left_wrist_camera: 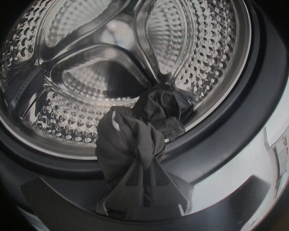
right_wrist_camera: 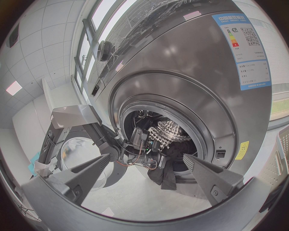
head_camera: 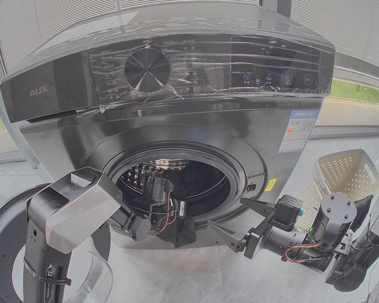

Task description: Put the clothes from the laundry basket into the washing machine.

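Head view: washing machine [head_camera: 188, 129] w/ door [head_camera: 4, 235] swung open on robot's left. Laundry basket [head_camera: 345, 156] stands just beside the machine, on robot's right; we see its perforated inner wall.

Left wrist view adds detail the head view hides behind the arm: left gripper [left_wrist_camera: 144, 168] sits at the door seal, jaws closed tight on a bunched dark garment [left_wrist_camera: 129, 141]. The far end of the garment lies inside on the perforated drum [left_wrist_camera: 90, 75].

Head and right wrist views add the outside part: dark cloth hangs from the left gripper over the opening's lower rim.

Right gripper [head_camera: 226, 213] is in front of the machine, between opening and basket, well apart from the garment. Its jaws are spread wide and hold nothing.
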Robot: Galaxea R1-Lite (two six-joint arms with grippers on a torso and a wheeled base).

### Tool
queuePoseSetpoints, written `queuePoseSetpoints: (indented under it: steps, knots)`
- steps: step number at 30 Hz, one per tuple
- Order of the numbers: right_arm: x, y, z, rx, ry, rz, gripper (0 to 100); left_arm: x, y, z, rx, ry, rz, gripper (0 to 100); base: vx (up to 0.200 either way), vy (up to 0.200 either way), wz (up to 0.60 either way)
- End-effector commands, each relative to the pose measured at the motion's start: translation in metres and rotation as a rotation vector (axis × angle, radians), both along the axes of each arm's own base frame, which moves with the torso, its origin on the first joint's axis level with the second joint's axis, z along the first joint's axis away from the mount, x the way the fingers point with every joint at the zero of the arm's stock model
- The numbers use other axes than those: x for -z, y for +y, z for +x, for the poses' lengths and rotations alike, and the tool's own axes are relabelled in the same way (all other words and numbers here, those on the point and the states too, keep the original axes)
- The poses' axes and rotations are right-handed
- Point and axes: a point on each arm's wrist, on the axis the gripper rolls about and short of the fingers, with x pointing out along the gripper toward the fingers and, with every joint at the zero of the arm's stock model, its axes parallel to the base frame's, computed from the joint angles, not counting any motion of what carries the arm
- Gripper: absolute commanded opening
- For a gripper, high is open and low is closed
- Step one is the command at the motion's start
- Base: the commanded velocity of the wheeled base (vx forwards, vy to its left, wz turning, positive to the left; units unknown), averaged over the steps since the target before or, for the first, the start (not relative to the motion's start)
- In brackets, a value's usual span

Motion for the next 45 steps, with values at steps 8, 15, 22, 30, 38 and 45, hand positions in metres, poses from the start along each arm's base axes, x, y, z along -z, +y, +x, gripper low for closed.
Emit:
queuePoseSetpoints:
  steps: [8,15,22,30,38,45]
  knots:
    - [0.0,0.0,0.0,-0.001,0.001,-0.001,100,-0.032,-0.018,0.034,-0.064,-0.197,-0.206,0,0.0,0.0,0.0]
    - [0.0,0.001,0.0,-0.002,-0.001,0.002,100,-0.021,-0.018,0.034,-0.072,-0.209,-0.202,0,0.0,0.0,0.0]
    - [0.001,0.001,0.0,-0.002,0.002,0.001,100,-0.021,-0.019,0.031,-0.069,-0.199,-0.199,100,0.0,0.0,0.0]
    - [0.002,0.001,0.0,-0.002,0.005,-0.003,100,-0.041,-0.019,-0.013,0.01,-0.069,-0.142,100,0.0,0.0,0.0]
    - [0.0,0.004,-0.004,-0.021,0.001,0.004,100,-0.019,-0.01,-0.035,0.043,0.063,-0.069,100,0.0,0.0,0.0]
    - [-0.001,0.005,-0.006,-0.028,0.001,0.006,100,0.009,-0.009,-0.03,0.051,0.108,-0.047,100,0.0,0.0,0.0]
